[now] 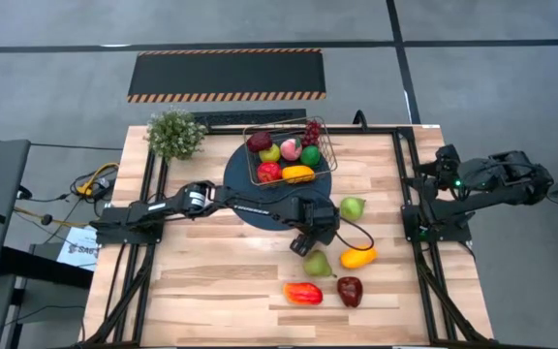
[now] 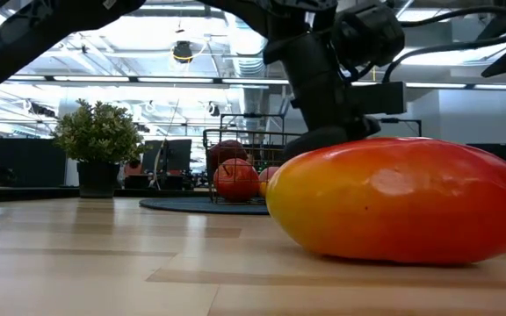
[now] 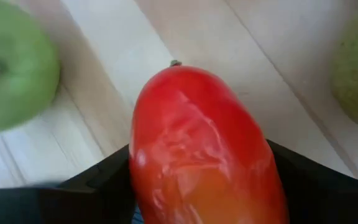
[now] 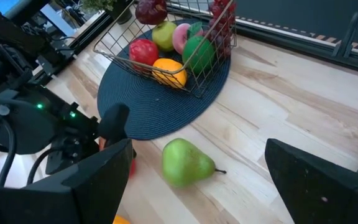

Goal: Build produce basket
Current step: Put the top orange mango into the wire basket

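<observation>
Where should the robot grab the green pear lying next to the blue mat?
Across its fat belly, coming straight down from above. The green pear lies on its side with its stem pointing sideways, and the narrow neck would likely slip.

Light wooden plank table [image 1: 211,281], dark frame rails along both sides.

Directly on it:
- dark blue round mat [image 1: 242,189], near the far edge;
- potted plant [image 1: 174,134], beyond the mat's left rim, at the far left corner;
- green pear [image 1: 353,206], just off the mat's right rim;
- second green pear [image 1: 317,263], nearer than the mat;
- yellow-orange mango [image 1: 357,257], right of that pear;
- red-orange mango [image 1: 302,292] and dark red pepper [image 1: 350,290], farthest from the mat, side by side, apart.
</observation>
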Robot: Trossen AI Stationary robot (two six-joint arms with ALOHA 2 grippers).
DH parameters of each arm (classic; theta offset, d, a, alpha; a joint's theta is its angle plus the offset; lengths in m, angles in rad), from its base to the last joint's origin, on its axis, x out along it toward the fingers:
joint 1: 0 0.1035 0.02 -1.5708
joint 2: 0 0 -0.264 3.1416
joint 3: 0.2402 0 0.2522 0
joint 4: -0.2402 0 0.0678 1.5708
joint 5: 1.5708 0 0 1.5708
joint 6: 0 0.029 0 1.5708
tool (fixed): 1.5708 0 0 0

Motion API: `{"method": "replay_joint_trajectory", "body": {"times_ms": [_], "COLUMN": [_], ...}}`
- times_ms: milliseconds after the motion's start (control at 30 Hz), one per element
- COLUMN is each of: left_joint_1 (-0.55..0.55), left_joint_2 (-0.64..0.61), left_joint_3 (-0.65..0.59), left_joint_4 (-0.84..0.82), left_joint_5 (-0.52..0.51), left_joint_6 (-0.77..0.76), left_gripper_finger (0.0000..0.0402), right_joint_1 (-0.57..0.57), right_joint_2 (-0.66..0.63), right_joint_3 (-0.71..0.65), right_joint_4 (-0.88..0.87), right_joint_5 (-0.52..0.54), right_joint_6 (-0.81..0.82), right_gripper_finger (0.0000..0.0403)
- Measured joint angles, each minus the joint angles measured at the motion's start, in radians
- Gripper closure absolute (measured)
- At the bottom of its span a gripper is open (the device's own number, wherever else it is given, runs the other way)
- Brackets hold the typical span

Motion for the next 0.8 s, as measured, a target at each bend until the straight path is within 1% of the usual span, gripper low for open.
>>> {"method": "replay_joint_trajectory", "body": {"times_ms": [100, 167, 233, 333, 400, 533, 600, 667, 800], "left_joint_1": [-0.004, -0.008, -0.012, -0.018, -0.023, -0.022, -0.014, -0.004, 0.022], "left_joint_2": [-0.002, -0.005, -0.005, -0.006, -0.01, -0.012, -0.059, -0.098, -0.192], "left_joint_3": [0.002, 0.005, 0.025, 0.092, 0.129, 0.246, 0.221, 0.214, 0.214], "left_joint_4": [-0.008, -0.027, -0.04, -0.103, -0.129, -0.22, -0.193, -0.209, -0.253], "left_joint_5": [-0.017, -0.052, -0.062, -0.069, -0.079, -0.119, -0.147, -0.188, -0.314], "left_joint_6": [-0.068, -0.111, -0.135, -0.156, -0.169, -0.206, -0.229, -0.24, -0.278], "left_gripper_finger": [0.0146, 0.0139, 0.0131, 0.0126, 0.013, 0.0138, 0.0137, 0.0132, 0.0128], "right_joint_1": [0.0, 0.0, 0.0, 0.0, 0.0, 0.0, 0.0, 0.0, -0.001], "right_joint_2": [0.0, 0.0, 0.0, 0.0, 0.0, 0.0, 0.0, 0.0, 0.0], "right_joint_3": [0.0, 0.0, 0.0, 0.0, 0.0, 0.0, 0.0, 0.0, 0.0], "right_joint_4": [0.0, 0.0, 0.0, 0.0, -0.001, -0.001, -0.001, -0.002, -0.002], "right_joint_5": [0.0, 0.001, 0.001, 0.002, 0.002, 0.002, 0.002, 0.002, 0.002], "right_joint_6": [0.0, -0.002, -0.003, -0.003, -0.003, -0.002, -0.002, -0.002, -0.002], "right_gripper_finger": [0.0017, 0.0017, 0.0017, 0.0017, 0.0017, 0.0017, 0.0017, 0.0017, 0.0017]}}
